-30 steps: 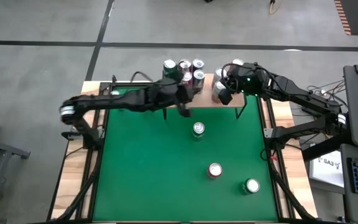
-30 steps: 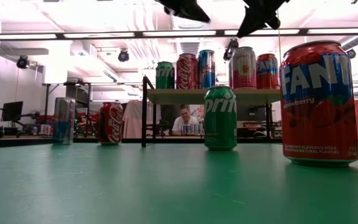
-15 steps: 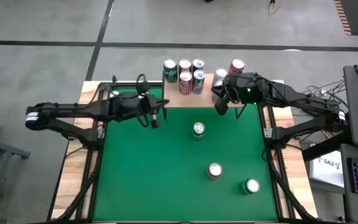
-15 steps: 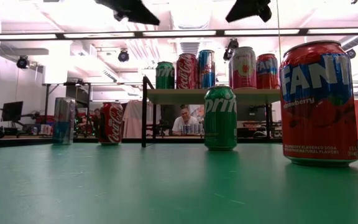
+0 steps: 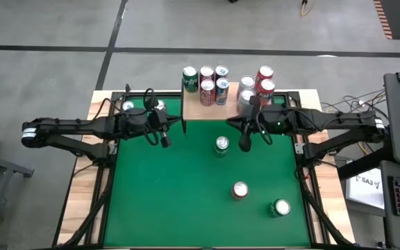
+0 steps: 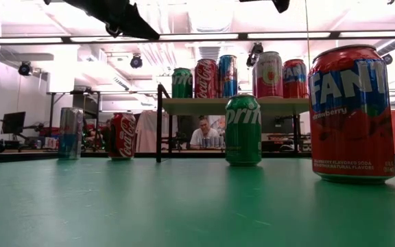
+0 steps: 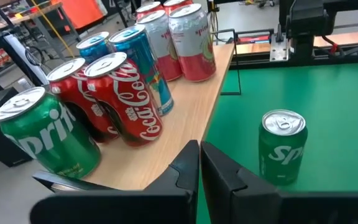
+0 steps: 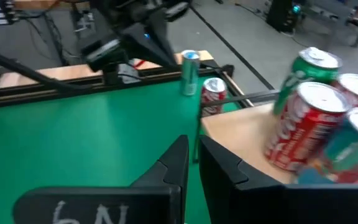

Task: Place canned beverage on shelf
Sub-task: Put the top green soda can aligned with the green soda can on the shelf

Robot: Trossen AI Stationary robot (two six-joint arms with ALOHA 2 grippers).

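Both grippers pressed closed and empty above the green table, beside the shelf.
From above, left gripper [image 5: 164, 139] and right gripper [image 5: 244, 144] flank the shelf [image 5: 214, 110]; left wrist shows a Sprite can [image 7: 281, 147] standing off-shelf; the low view shows a person [image 6: 201, 132] behind.

Cans [image 5: 214, 85] on shelf [image 5: 217, 109]; five cans [image 5: 239, 189] on table [image 5: 165, 201].

Bright, even light falls from ceiling strip lamps [image 6: 197, 36], which blow out white in the low view. Shadows on the green tabletop [image 5: 186, 201] are faint. The right wrist view is motion-blurred, its cans [image 8: 306, 124] smeared; the left wrist view is sharp.
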